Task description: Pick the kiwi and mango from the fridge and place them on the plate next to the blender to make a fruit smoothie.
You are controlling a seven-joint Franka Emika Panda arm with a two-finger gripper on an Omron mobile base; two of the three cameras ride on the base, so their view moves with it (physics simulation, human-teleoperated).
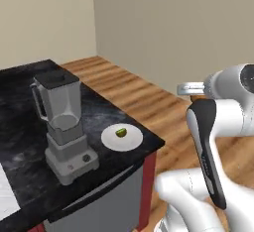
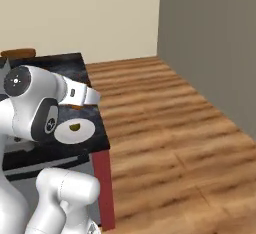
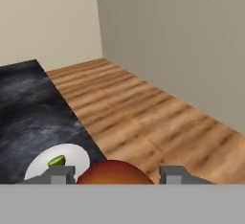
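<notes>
Orange-red mango [image 3: 115, 172] sits clamped between the gripper [image 3: 115, 174] fingers; kiwi [image 1: 121, 132] on plate [image 1: 133, 142]

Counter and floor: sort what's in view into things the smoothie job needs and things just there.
Job:
small green kiwi lying on the round white plate
rounded orange-red mango between the end effector fingers
grey blender with translucent jar beside the plate

Just there:
black marbled counter
wooden plank floor

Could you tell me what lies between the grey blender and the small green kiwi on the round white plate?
Bare black countertop, then the white plate rim; nothing else separates the blender from the kiwi, as the left base view shows.
</notes>
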